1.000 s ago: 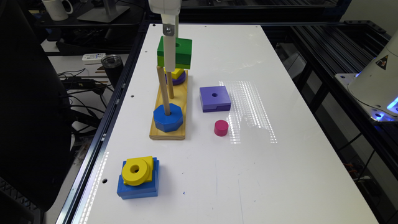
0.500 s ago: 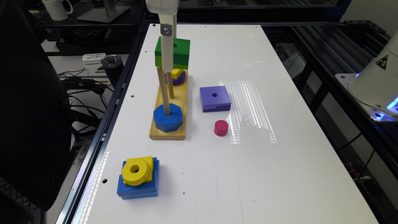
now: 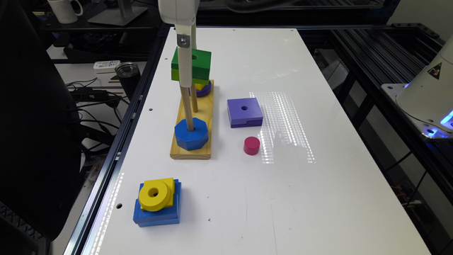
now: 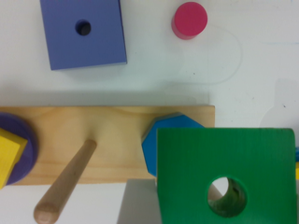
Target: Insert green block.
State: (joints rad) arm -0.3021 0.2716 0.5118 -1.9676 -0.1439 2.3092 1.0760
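Exterior view: white gripper [image 3: 186,71] up above the wooden peg board [image 3: 193,124], clamped on the square green wooden block [image 3: 193,64] held high over the pegs, with a blue octagon block [image 3: 191,133] on the near peg, a purple square block [image 3: 245,112] and a pink cylinder [image 3: 251,145] lying loose just beside the board. Wrist view: green block's centre hole [image 4: 227,196] with a bit of peg tip visible through it, bare wooden peg [image 4: 65,182] alongside, blue octagon partly covered beneath the block; can't tell finger spacing from here.

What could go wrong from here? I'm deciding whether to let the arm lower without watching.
The green block hangs above the pegs. In the wrist view its hole shows only part of a peg tip, so it may be off-centre and could jam. It may also land on the peg holding the blue octagon, not the bare middle peg.
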